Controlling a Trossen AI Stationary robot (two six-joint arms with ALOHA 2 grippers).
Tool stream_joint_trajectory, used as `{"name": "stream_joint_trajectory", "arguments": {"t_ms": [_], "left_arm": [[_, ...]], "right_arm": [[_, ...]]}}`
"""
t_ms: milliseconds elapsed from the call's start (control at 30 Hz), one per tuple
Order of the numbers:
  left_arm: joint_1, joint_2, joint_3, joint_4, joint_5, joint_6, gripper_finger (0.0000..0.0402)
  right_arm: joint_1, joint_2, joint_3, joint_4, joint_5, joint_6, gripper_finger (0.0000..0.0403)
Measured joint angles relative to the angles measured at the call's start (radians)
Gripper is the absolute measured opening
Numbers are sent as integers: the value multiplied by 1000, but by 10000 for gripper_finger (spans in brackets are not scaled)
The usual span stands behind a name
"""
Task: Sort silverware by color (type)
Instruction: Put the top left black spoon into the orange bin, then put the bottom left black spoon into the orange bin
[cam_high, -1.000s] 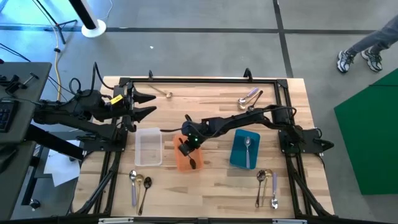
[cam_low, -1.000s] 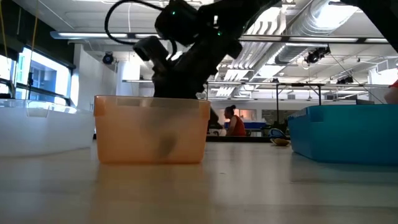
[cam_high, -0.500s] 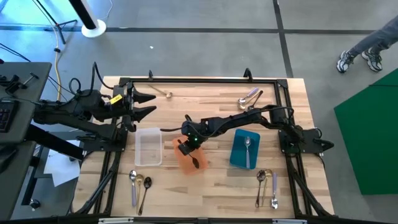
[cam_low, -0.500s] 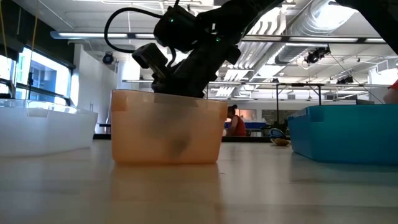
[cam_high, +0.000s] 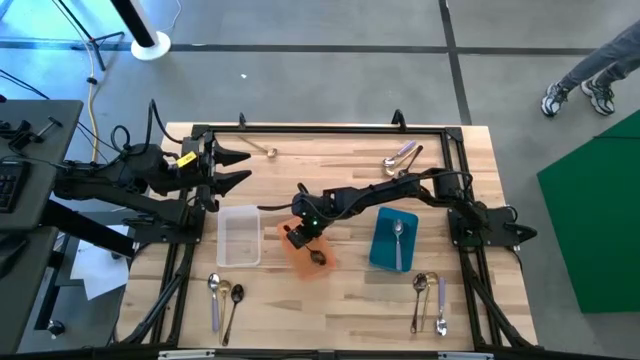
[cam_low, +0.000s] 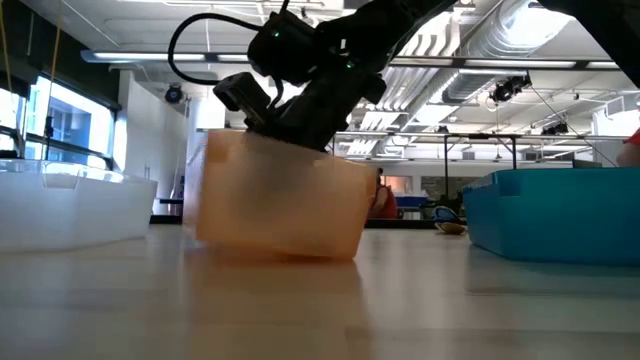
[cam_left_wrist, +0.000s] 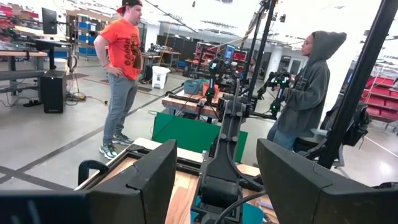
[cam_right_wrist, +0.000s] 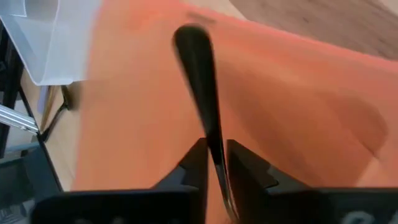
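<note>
My right gripper (cam_right_wrist: 216, 155) reaches down into the orange tray (cam_high: 300, 262), shut on a black spoon (cam_right_wrist: 198, 68) whose handle end points out ahead of the fingers. In the low view the orange tray (cam_low: 280, 200) sits tipped, its left side raised off the table, with the right gripper (cam_low: 290, 125) at its rim. My left gripper (cam_high: 235, 168) waits open and level at the table's far left, holding nothing. Other spoons lie loose on the table: three near left (cam_high: 222, 300), a group near right (cam_high: 430, 300), some at far right (cam_high: 400, 158), and a gold one at the far edge (cam_high: 262, 150). My right gripper pinches the black spoon's slim handle (cam_right_wrist: 214, 140) between its two fingers. The fingers slant down from the table's right and lie along the handle. The handle's end sticks out ahead of them, the bowl low inside the orange tray; I cannot tell whether it rests on the floor.
A clear tray (cam_high: 239, 236) stands just left of the orange one. A blue tray (cam_high: 380, 250) with one silver spoon (cam_high: 398, 232) stands to its right. A black frame (cam_high: 320, 128) runs around the table's edges. People stand in the room beyond.
The orange tray has slid toward the table's right and turned a little. It has tipped, its left side now lifted while its right side stays down. The black spoon's bowl has shifted right with it. My right gripper stays inside the tray.
</note>
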Motion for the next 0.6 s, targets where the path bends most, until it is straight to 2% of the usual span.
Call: {"name": "stream_joint_trajectory", "arguments": {"t_ms": [233, 433, 600], "left_arm": [[0, 0, 0, 0, 0, -11, 211], [0, 0, 0, -1, 0, -26, 211], [0, 0, 0, -1, 0, -25, 211]], "right_arm": [[-6, -1, 38, -20, -5, -72, 128], [-23, -2, 86, -76, -18, -148, 138], [-39, -2, 154, -187, -42, -251, 138]]}}
